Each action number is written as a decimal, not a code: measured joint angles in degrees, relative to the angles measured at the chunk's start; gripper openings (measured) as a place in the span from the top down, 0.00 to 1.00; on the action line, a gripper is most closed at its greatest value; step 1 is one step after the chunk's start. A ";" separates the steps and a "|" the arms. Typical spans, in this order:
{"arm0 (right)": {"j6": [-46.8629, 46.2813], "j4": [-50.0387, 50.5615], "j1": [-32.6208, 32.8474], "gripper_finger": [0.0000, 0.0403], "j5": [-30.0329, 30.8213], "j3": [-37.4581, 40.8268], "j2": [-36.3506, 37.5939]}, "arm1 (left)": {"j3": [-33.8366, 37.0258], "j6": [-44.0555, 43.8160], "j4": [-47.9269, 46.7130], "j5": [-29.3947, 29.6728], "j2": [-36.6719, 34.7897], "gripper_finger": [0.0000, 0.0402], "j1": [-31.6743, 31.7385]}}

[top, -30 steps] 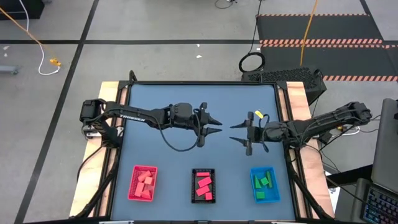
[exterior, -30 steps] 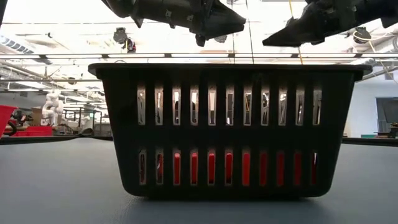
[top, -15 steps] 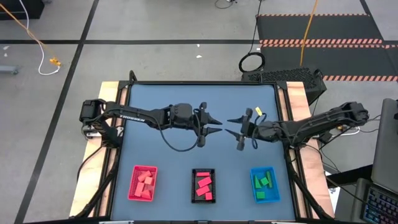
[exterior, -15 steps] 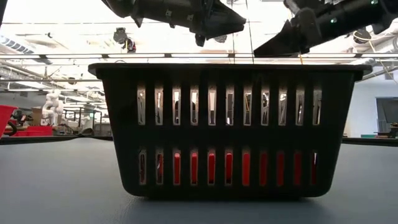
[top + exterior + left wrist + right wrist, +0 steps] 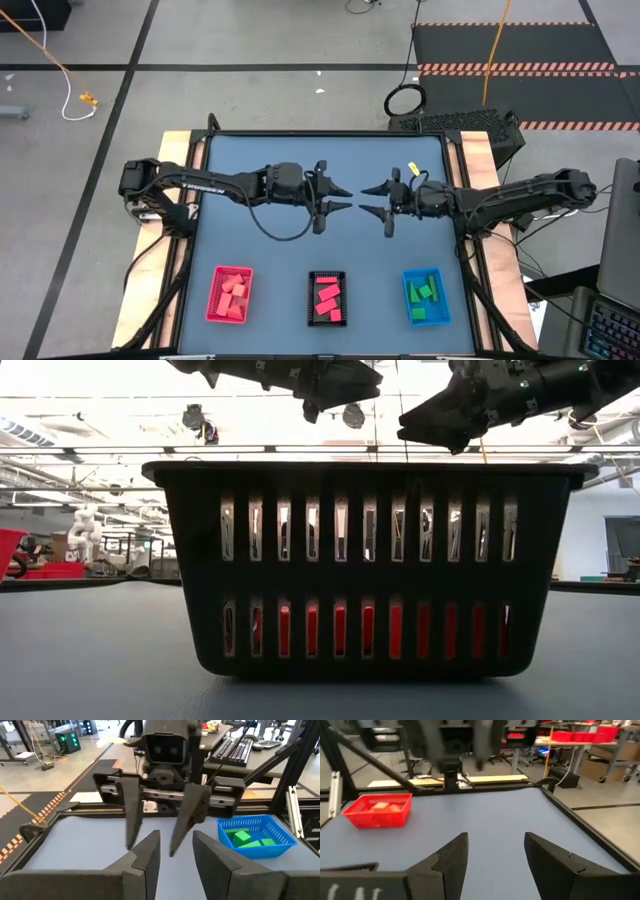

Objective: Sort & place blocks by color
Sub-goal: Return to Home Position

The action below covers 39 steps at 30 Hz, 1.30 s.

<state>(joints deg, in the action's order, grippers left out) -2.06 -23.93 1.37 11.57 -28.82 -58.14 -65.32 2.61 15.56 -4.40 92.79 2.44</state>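
- Salmon blocks (image 5: 233,293) are in the red tray (image 5: 211,296), on the left arm's side.
- Pink-red blocks (image 5: 327,298) are in the black tray (image 5: 311,300), the middle one. The low view shows them through its lower slots.
- Green blocks (image 5: 424,292) are in the blue tray (image 5: 406,296), on the right arm's side. The left wrist view shows them there too.
- No loose blocks show on the table (image 5: 300,160).
- The three trays sit in a row along one table edge, apart from each other.
- Left gripper (image 5: 350,199): over mid-table, well clear of the trays, fingers spread apart with nothing between them.
- Right gripper (image 5: 362,200): faces the left one tip to tip, close but not touching. Its fingers are spread wider and it holds nothing.
- Low view: both grippers hang above the black tray's rim height, off the table surface.
- Both arms reach in from opposite table sides toward the centre.
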 joint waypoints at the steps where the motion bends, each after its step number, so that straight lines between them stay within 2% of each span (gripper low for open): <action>1: 0.17 -0.29 -0.66 0.54 -0.71 0.00 -0.01 | 0.00 -0.10 0.11 0.00 0.00 0.71 0.00; 5: -0.37 -1.73 -3.77 0.54 -5.37 0.00 -0.04 | 0.00 -0.60 2.86 0.02 -0.20 0.71 0.00; 9: -1.95 -0.94 -5.42 0.54 -7.29 0.00 -0.04 | -0.01 -1.87 4.01 0.02 -0.14 0.71 0.00; 15: -3.28 8.58 -5.43 0.54 -7.30 0.00 0.57 | 0.02 -2.38 -4.74 1.13 -0.37 0.71 1.11; 19: -3.48 9.63 -5.45 0.54 -7.28 0.00 0.67 | 0.05 -3.05 -11.74 1.58 -1.90 0.71 2.19; 22: -3.50 10.00 -5.43 0.54 -7.34 -0.04 1.11 | 2.05 -3.15 -12.15 1.76 -3.20 0.71 2.14; 28: -5.21 18.44 -5.37 0.54 -7.43 -0.04 4.80 | 12.95 -5.92 -10.86 5.28 -10.01 0.71 2.24; 35: -7.79 31.02 -4.35 0.54 -8.88 -0.04 9.74 | 29.09 -9.91 -6.57 8.80 -24.73 0.71 1.53; 39: -9.26 34.01 -3.16 0.54 -8.81 -0.04 11.87 | 36.92 -10.72 -2.66 11.42 -32.33 0.71 -0.76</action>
<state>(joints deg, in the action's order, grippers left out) -11.32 10.09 -1.79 2.75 -28.86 -46.26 -28.39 -8.11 12.90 7.01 60.46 1.67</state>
